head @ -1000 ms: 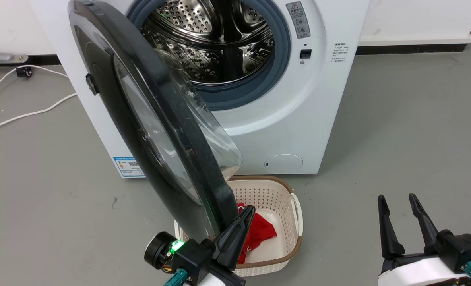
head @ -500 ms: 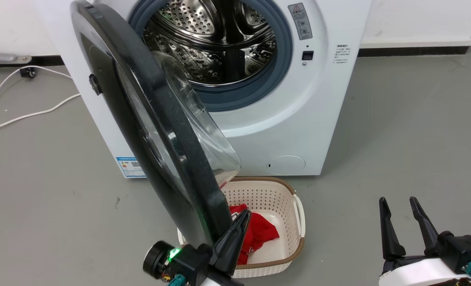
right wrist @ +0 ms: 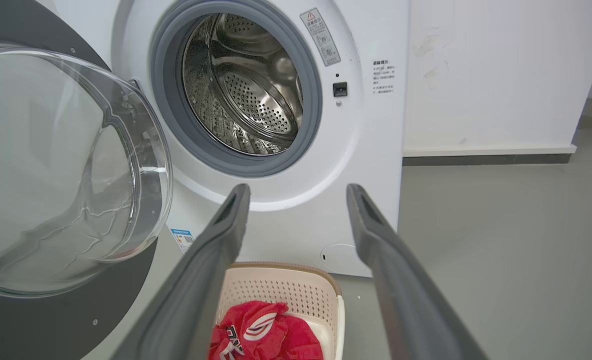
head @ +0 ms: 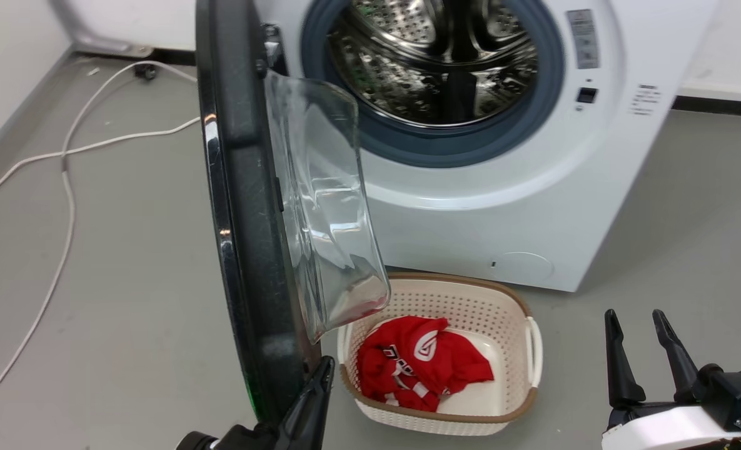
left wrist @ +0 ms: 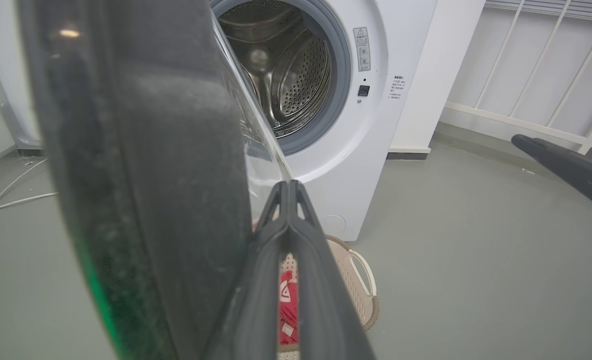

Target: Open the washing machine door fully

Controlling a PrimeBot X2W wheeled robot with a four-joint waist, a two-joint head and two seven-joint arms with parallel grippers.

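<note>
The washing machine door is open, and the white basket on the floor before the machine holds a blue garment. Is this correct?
Not quite: the garment in the basket is red, not blue, as the head view shows. The washing machine door is indeed open.

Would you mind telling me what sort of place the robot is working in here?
Probably a laundry or utility room, perhaps a test set-up: a white front-loading washing machine stands on bare grey floor, a laundry basket holding a red garment sits before it, and white cables trail beside it.
</note>
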